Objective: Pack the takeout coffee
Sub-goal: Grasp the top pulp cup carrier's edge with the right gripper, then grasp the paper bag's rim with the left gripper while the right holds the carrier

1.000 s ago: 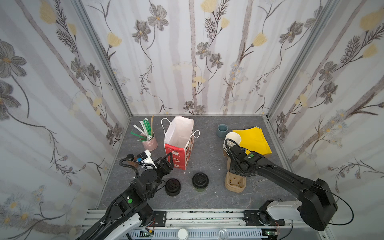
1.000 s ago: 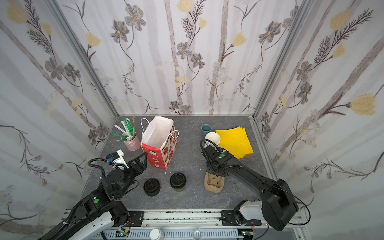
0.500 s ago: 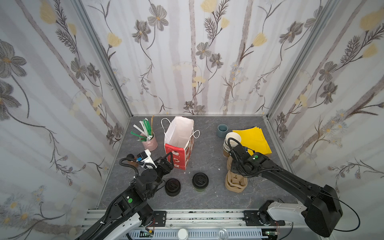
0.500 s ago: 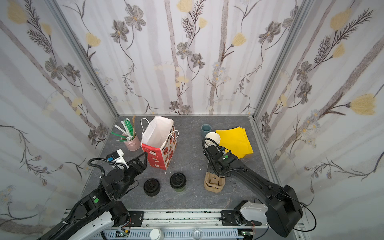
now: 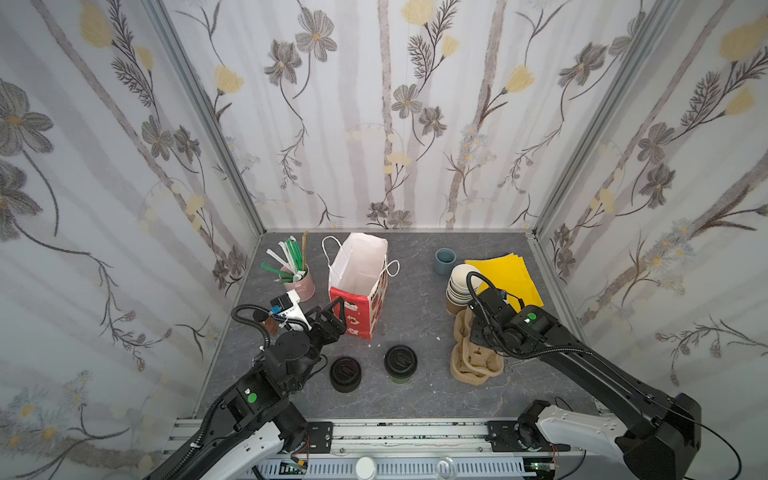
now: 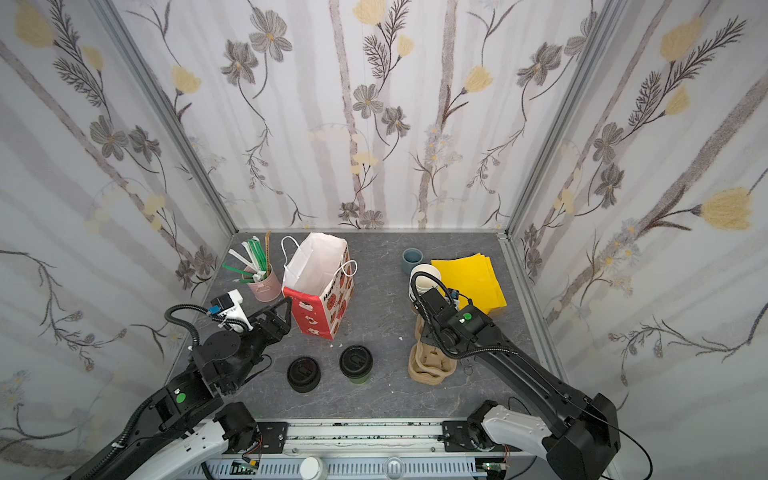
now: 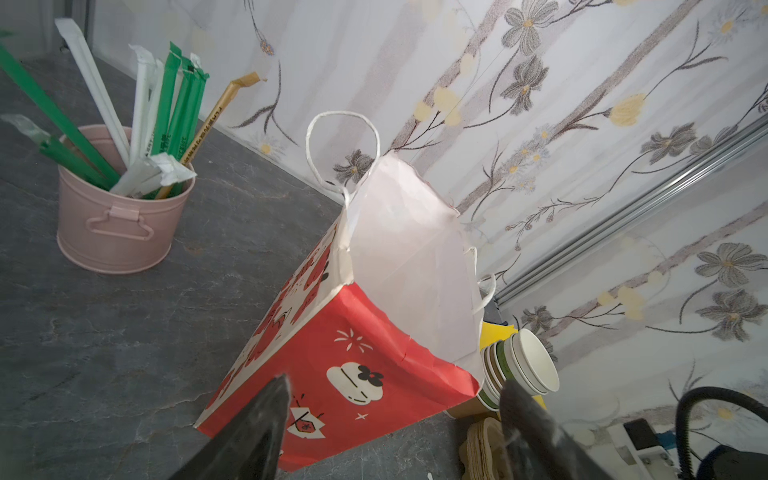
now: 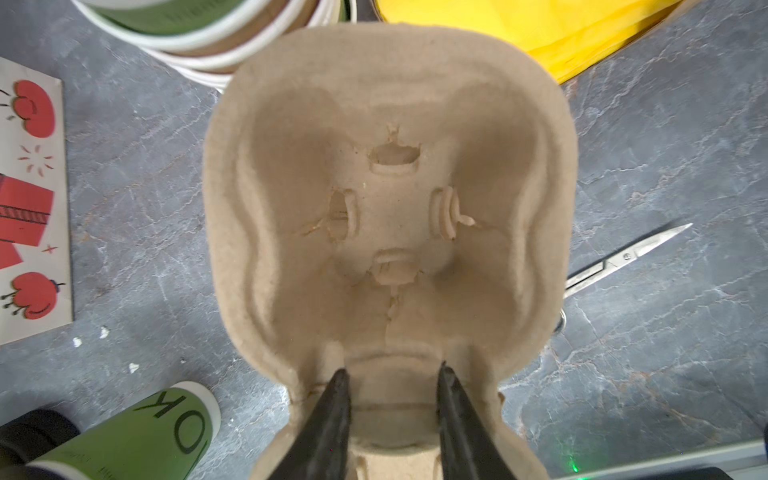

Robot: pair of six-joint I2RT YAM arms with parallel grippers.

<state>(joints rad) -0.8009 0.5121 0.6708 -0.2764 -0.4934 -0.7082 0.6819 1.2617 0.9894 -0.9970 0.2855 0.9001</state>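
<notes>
Toward the front middle of a grey, marble-veined tabletop (image 5: 415, 299) stands the takeout coffee (image 5: 400, 362). It is a small upright paper cup with an olive-green side and a round, glossy black sip lid. Neither gripper touches it, and it sits between the two.

The left gripper (image 5: 334, 318) hovers behind and to the left of the cup, close to the red front of a paper bag (image 5: 357, 270). Its jaws are spread wide and hold nothing.

The right gripper (image 8: 392, 372) is off to the cup's right. Its jaws are narrow and pinch the middle bridge of a pulp cup carrier (image 8: 390, 208), a tan, fibrous moulded tray with rounded hollows and four small slots at its centre. That carrier tilts up from a stack of carriers (image 5: 473, 365). In the right wrist view the cup's side (image 8: 137, 432) shows near the carrier, apart from it.

Just left of the coffee sits a squat stack of black lids (image 5: 345, 374). The bag stands open, white inside with cord handles and cartoon prints on the red. A pink metal bucket (image 7: 112, 232) holds straws (image 7: 166, 108) in white and green wrappers. Behind the carriers a leaning stack of paper cups (image 5: 457, 286) touches flat yellow napkins (image 5: 507, 274). Steel scissors (image 8: 623, 257) lie beside the carriers.
</notes>
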